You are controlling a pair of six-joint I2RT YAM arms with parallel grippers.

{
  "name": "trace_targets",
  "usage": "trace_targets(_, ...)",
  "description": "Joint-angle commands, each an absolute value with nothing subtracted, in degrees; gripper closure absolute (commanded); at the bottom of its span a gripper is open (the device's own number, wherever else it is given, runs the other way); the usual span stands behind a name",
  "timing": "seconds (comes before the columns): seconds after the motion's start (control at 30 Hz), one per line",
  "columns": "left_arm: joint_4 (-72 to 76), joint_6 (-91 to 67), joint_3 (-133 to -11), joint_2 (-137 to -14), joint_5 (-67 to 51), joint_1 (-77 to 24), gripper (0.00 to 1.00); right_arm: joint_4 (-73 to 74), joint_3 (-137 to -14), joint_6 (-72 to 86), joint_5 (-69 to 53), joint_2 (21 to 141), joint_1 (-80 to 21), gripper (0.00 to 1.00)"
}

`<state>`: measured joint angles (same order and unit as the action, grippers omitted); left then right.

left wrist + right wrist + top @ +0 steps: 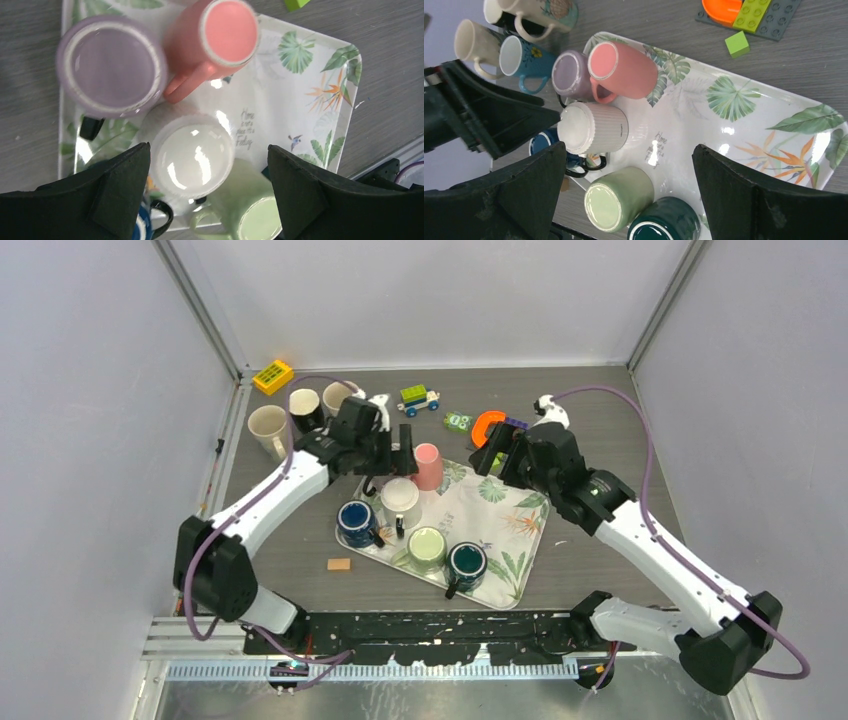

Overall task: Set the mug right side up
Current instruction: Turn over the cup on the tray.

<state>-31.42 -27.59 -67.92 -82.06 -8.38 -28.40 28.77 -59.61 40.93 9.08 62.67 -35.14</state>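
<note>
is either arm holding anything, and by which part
Nothing is held: the left tool hangs open near the white mug, and the right tool is open too.

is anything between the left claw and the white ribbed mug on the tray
Nothing visible. The left claw stands open at a tilt near the upturned base of the white ribbed mug. The lilac mug, pink mug and pale green mug crowd close around it on the leaf-printed tray, leaving little finger room.

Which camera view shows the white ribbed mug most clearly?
The right wrist view: the white ribbed mug shows its upturned base and ribbed side. The left wrist view shows its glossy base and part of its side; the top view shows it small.
</note>
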Motion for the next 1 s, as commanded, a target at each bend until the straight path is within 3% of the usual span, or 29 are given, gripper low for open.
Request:
trace_targets(0.0,-28.65,-26.5,-75.66,-87.89,-7.37,-31.17,0.12,27.23,-60.91,41.47,14.41,57.21,-35.09,0.0)
trace_targets(0.47,-31.01,-23.86,-86.58,-103.15,-8.25,-33.24,0.11,30.6,-61.15,41.48,17.01,51.87,-35.13,0.0)
trace_targets(0.97,-29.43,-28.2,-88.55,-107.15,-11.49,-40.08,0.11,31.73,-60.22,41.66,16.57,50.89,-35.11,0.0)
